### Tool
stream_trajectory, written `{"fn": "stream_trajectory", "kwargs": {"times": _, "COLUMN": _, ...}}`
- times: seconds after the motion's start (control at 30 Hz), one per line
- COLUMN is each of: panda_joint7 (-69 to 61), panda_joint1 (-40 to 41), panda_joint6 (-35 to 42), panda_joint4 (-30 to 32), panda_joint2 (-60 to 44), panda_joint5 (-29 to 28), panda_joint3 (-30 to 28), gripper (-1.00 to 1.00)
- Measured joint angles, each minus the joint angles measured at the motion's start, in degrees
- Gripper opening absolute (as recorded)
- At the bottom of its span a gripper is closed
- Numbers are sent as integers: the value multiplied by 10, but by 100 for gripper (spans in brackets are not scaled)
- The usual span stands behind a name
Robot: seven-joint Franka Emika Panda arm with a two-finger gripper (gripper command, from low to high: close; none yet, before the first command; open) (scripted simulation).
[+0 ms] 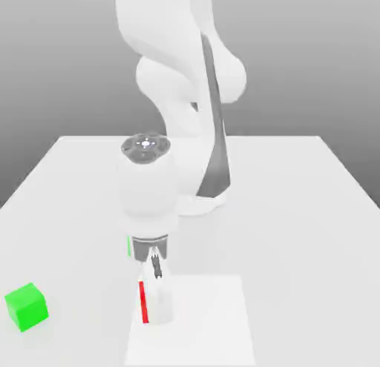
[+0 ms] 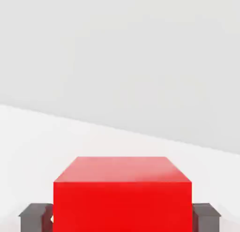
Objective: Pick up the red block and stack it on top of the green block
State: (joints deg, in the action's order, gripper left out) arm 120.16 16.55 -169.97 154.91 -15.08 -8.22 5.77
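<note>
End effector [image 1: 154,302] closed on red block [image 2: 123,193], fingers [image 2: 33,216] touching its sides, green block [image 1: 27,306] well apart on table [image 1: 297,210]

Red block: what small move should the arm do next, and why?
Probably lift it straight up. In the hand view the red block sits between the tool's dark fingers, which seem to press its sides. The green block stands apart, toward the exterior view's left.

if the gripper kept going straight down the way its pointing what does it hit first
The red block already sits between the fingers, so the gripper would probably press that block into the table directly beneath; the gap underneath is unclear.
</note>
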Motion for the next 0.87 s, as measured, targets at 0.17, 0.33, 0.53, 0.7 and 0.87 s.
{"fn": "stream_trajectory", "kwargs": {"times": 0.17, "panda_joint7": -14, "panda_joint1": 10, "panda_joint6": 27, "panda_joint4": 5, "panda_joint2": 33, "panda_joint5": 19, "panda_joint3": 15, "gripper": -100}}
{"fn": "stream_trajectory", "kwargs": {"times": 0.33, "panda_joint7": -63, "panda_joint1": 31, "panda_joint6": 108, "panda_joint4": 8, "panda_joint2": 117, "panda_joint5": 69, "panda_joint3": 21, "gripper": -100}}
{"fn": "stream_trajectory", "kwargs": {"times": 0.53, "panda_joint7": -186, "panda_joint1": 144, "panda_joint6": 185, "panda_joint4": -95, "panda_joint2": 92, "panda_joint5": 82, "panda_joint3": -35, "gripper": -100}}
{"fn": "stream_trajectory", "kwargs": {"times": 0.7, "panda_joint7": -245, "panda_joint1": 188, "panda_joint6": 175, "panda_joint4": -148, "panda_joint2": 28, "panda_joint5": 86, "panda_joint3": -64, "gripper": -100}}
{"fn": "stream_trajectory", "kwargs": {"times": 0.87, "panda_joint7": -248, "panda_joint1": 189, "panda_joint6": 140, "panda_joint4": -152, "panda_joint2": -11, "panda_joint5": 88, "panda_joint3": -65, "gripper": 100}}
